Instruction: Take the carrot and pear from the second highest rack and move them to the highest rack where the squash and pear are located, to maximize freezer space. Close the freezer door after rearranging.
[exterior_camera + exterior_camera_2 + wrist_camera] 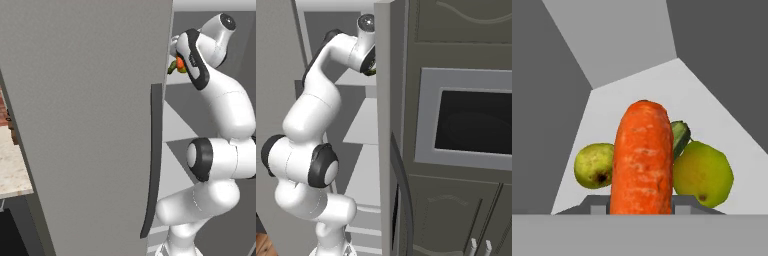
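Over the highest rack [662, 95], the gripper [641, 210] is clamped on the carrot [643, 157], poised above two pears [703, 174] and the squash [680, 136]. Judging by this, both pears are up; releasing the carrot and closing the freezer door [85, 125] remain.

we see a glossy white arm [227, 107] built of rounded, bulbous segments — each link swells and tapers into the next. dark, near-black bands ring the joints [321, 165], and a black cap with a small grey disc closes the topmost end [227, 21] — no cables or markings show.
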